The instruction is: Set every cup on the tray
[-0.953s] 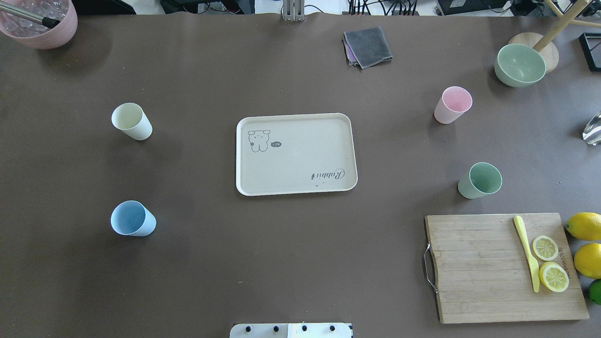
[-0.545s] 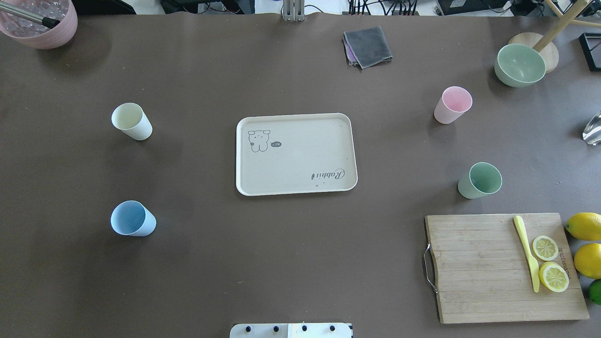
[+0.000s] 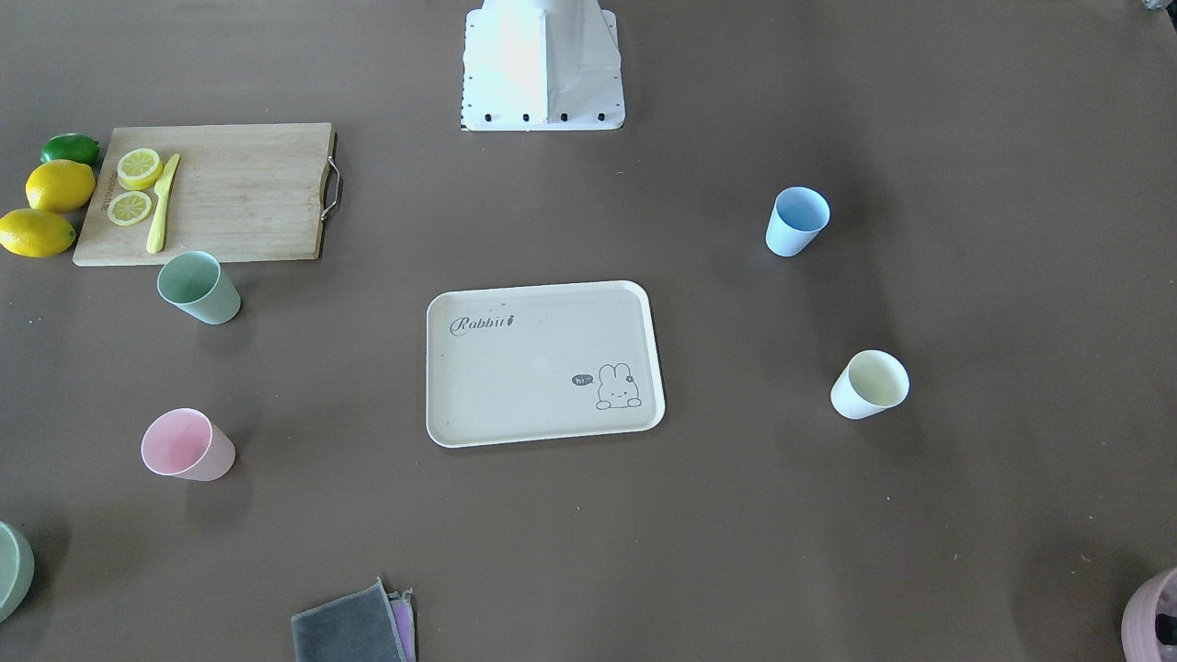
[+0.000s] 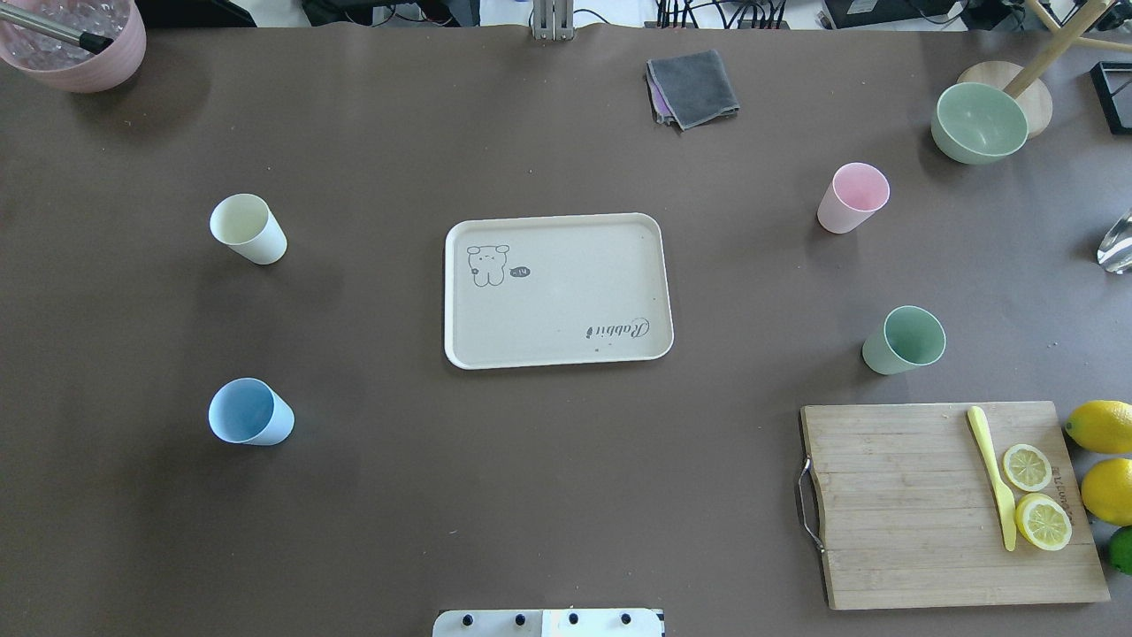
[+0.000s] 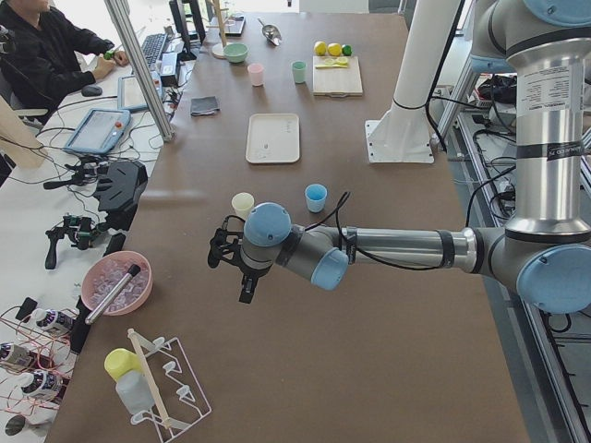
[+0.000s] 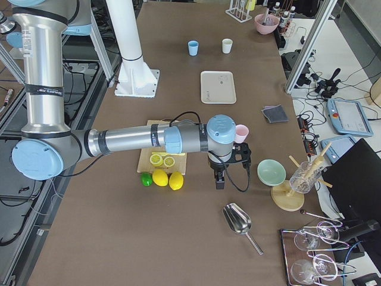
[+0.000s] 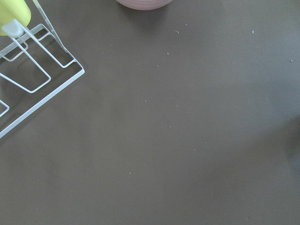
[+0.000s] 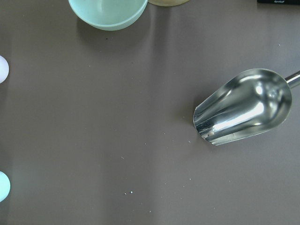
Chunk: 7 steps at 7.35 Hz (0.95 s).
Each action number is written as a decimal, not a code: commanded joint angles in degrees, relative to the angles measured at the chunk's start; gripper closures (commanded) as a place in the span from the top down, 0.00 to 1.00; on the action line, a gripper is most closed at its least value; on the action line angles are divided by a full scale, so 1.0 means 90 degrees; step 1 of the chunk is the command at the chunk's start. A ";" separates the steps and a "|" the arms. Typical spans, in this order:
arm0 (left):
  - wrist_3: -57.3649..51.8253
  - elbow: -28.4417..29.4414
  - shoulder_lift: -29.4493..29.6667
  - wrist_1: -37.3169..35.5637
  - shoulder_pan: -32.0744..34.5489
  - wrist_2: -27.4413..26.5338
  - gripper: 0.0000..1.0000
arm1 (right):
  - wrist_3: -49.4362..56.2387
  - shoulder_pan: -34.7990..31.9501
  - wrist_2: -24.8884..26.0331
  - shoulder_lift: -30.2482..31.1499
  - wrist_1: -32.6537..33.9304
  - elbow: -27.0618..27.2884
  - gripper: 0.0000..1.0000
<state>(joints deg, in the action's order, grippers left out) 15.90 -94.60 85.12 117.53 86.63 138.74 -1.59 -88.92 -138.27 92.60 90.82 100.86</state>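
The cream-beige tray [image 4: 566, 292] lies at the table's middle with nothing on it; it also shows in the front-facing view [image 3: 542, 368]. The cream-white cup [image 4: 248, 228] and light blue cup [image 4: 250, 412] stand upright to its left. The pink cup [image 4: 852, 197] and mint green cup [image 4: 904, 340] stand upright to its right. My left gripper [image 5: 242, 288] hangs over the table's left end, past the cream-white and blue cups. My right gripper [image 6: 219, 182] hangs over the right end, beyond the pink cup. Both are open.
A bamboo cutting board [image 4: 893, 504] with lemon slices and a yellow knife lies front right, with lemons [image 4: 1101, 426] beside it. A mint bowl [image 4: 980, 121] and grey cloth [image 4: 692, 87] sit at the back. A metal scoop [image 8: 243, 108], a pink bowl [image 4: 75, 40] and a wire rack [image 7: 33, 79] are at the table's ends.
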 commanded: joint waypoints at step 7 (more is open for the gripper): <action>0.4078 -0.1859 -0.0903 0.1247 -0.3108 -0.1431 0.98 | -0.2728 0.1283 -0.0046 -0.0161 -0.0286 0.0960 1.00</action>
<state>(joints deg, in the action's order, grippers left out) 48.03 -108.47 77.66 128.64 62.68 126.66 -18.65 -81.44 -138.63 92.12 88.54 107.06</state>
